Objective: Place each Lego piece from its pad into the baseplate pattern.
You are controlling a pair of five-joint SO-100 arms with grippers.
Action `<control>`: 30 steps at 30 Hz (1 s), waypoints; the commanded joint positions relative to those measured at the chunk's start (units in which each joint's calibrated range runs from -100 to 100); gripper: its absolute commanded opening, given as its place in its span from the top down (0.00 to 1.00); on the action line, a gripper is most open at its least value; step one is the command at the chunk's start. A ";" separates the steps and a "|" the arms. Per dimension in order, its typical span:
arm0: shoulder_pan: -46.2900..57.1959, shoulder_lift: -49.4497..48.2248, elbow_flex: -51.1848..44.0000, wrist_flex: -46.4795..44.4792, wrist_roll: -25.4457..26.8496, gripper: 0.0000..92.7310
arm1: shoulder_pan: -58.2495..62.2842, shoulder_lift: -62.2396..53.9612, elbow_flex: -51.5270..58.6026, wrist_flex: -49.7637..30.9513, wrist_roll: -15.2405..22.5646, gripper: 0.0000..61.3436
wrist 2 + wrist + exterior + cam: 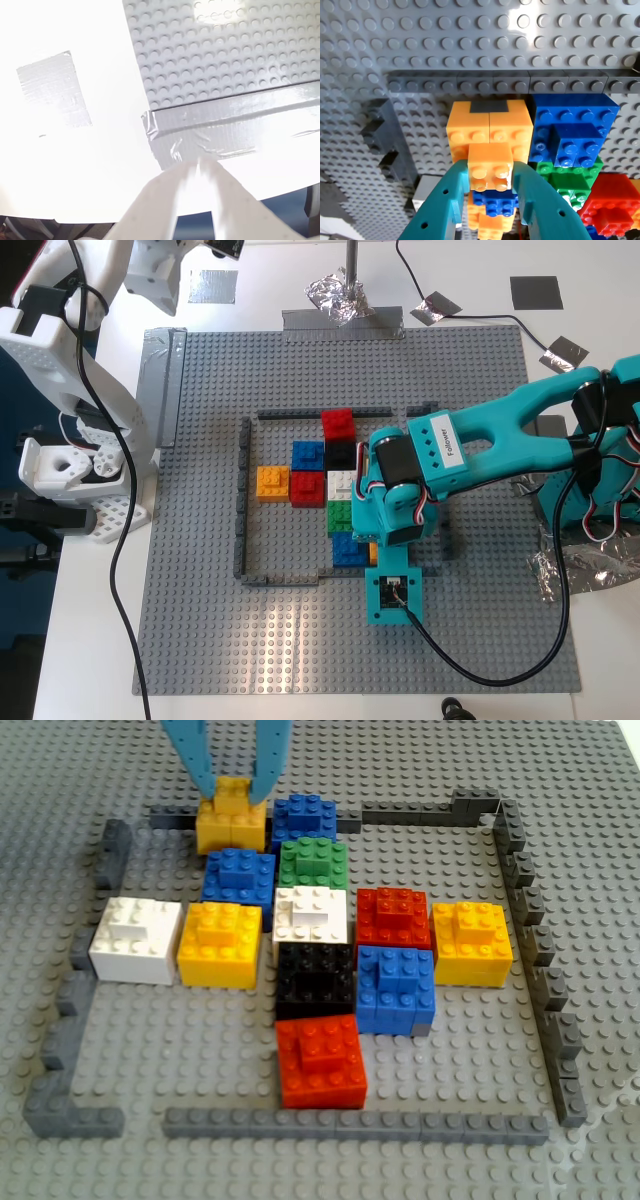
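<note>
The small orange 2x2 studded plastic brick (491, 167) sits between the teal fingers of my first tool (490, 187), clamped on both sides, on top of a larger orange block (489, 129) at the edge of the brick cluster, just inside the thin dark grey frame (495, 81), near the exterior view's centre. In the other view the cluster on the large grey studded baseplate (200, 620) counts three blue, three orange, two red, two white, one green and one black stack. My second tool (197, 200), white, hangs over the white table (75, 165) beside one strip of grey tape (215, 130), its fingers nearly together and holding nothing.
</note>
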State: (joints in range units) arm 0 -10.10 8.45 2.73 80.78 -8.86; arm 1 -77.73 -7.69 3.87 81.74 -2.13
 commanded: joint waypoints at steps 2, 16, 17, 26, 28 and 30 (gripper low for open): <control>0.71 -0.21 -2.87 0.01 -0.15 1.00 | 0.58 -1.16 -3.82 -0.29 0.34 1.00; 0.63 -0.21 -2.87 0.01 -0.15 1.00 | 0.58 -1.16 -3.64 -0.45 0.44 1.00; 0.63 -0.21 -2.78 0.01 -0.15 1.00 | 0.51 -1.07 -3.64 -0.61 0.44 1.00; 0.71 -0.30 -2.51 0.01 -0.10 1.00 | 0.43 -0.64 -4.18 -0.86 0.54 1.00; 0.71 -0.30 -2.51 0.01 -0.10 1.00 | 0.43 -0.38 -4.64 -0.61 0.59 1.00; 0.71 -0.38 -2.33 0.01 -0.10 1.00 | 0.43 -0.21 -4.82 -0.61 0.59 1.00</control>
State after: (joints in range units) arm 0 -9.58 8.62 2.54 80.78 -8.86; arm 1 -76.91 -7.51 3.87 81.09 -1.83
